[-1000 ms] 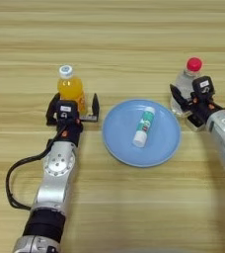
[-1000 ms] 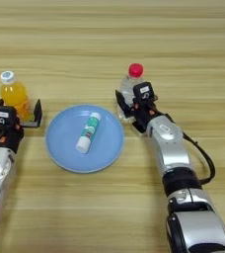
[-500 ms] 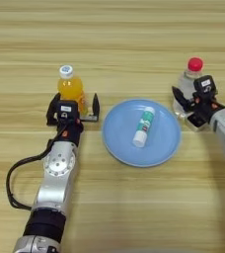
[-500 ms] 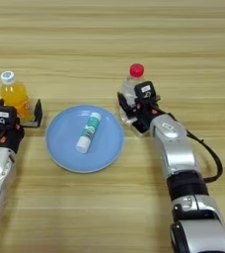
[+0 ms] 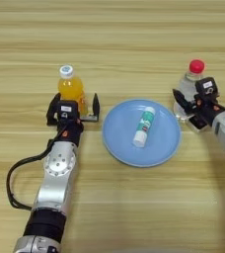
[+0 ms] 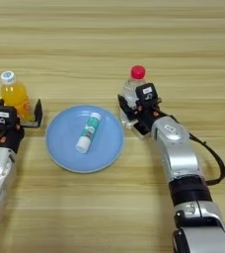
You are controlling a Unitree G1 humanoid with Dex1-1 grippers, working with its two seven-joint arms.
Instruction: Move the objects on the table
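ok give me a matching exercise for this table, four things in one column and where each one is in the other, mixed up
Things:
1. white tube with green label
2. clear bottle with red cap
3. orange juice bottle with white cap
4. blue plate

Places:
A. between the fingers of the left gripper
B. in the middle of the table, between the two arms
C. lying on the plate
D. at the right gripper, gripped between its fingers

Pairs: 1-C, 2-D, 3-A, 4-B

tube (image 5: 144, 126) on plate (image 5: 119, 143) at centre, juice bottle (image 5: 71, 89) left, capped bottle (image 5: 191, 85) right
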